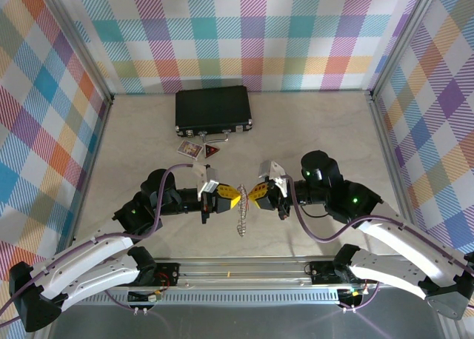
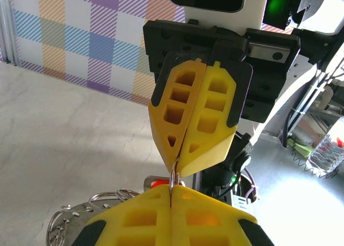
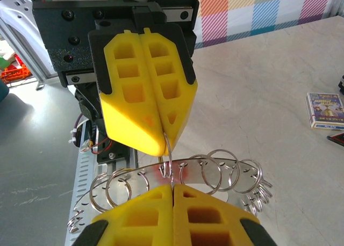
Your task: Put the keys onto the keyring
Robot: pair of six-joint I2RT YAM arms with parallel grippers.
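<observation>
The keyring [image 1: 241, 222], a curved metal band strung with several split rings [image 3: 217, 169], hangs between the two grippers well above the table. One small split ring [image 3: 169, 152] stands upright, pinched from both sides. My left gripper [image 1: 238, 197] is shut on its near edge [image 2: 173, 180]. My right gripper [image 1: 252, 195] is shut on the opposite edge, and the yellow tips almost touch. A small red piece with a silver edge [image 2: 157, 182] shows right behind that ring. I cannot tell whether it is the keys' tag.
A black case [image 1: 213, 109] lies at the back of the table. In front of it are a card box [image 1: 190, 148] and a red triangular card [image 1: 213, 152]. Aluminium rails and checked walls close the table on three sides.
</observation>
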